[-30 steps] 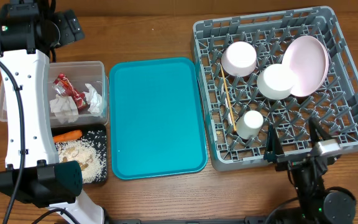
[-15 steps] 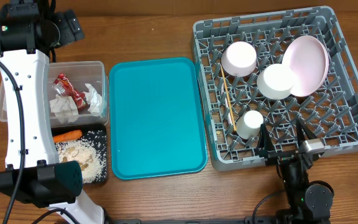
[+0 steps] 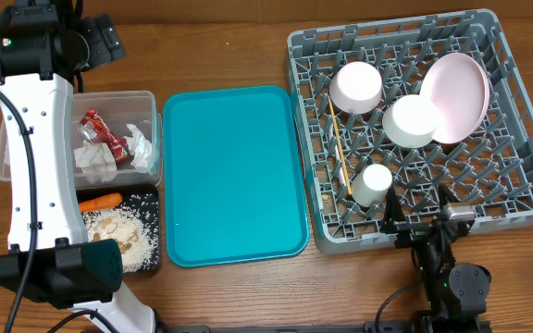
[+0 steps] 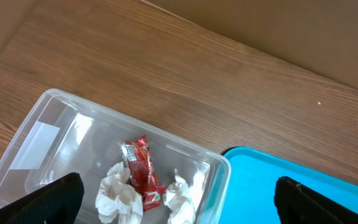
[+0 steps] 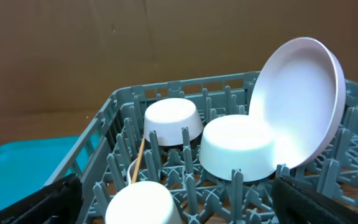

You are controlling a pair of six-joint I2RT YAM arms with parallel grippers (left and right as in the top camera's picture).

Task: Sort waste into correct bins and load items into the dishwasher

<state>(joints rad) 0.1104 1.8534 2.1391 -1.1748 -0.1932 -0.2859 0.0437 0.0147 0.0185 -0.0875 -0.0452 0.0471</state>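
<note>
The grey rack [image 3: 516, 185] holds a white plate [image 3: 456, 97] on edge, two upturned bowls [image 3: 356, 86] [image 3: 410, 120], a small cup [image 3: 374, 183] and a wooden stick [image 3: 340, 148]. The clear tub [image 3: 7, 148] holds the red wrapper [image 3: 100, 132] and napkins [image 3: 95, 159]. The black tray [image 3: 154, 231] holds the carrot [image 3: 100, 200] and crumbs [image 3: 118, 231]. My left gripper [image 4: 179, 202] is open and empty above the tub [image 4: 61, 106]. My right gripper [image 3: 419, 215] is open and empty at the rack's front edge, facing the cup [image 5: 142, 202].
The flat teal tray [image 3: 234, 176] lies between the bins and the rack. The left arm's white link [image 3: 35, 157] crosses over the tub's left side. Bare wooden table [image 3: 211, 46] runs along the back.
My right gripper has moved left along the rack's front edge and drawn back a little toward the table's front. The left arm has not moved.
</note>
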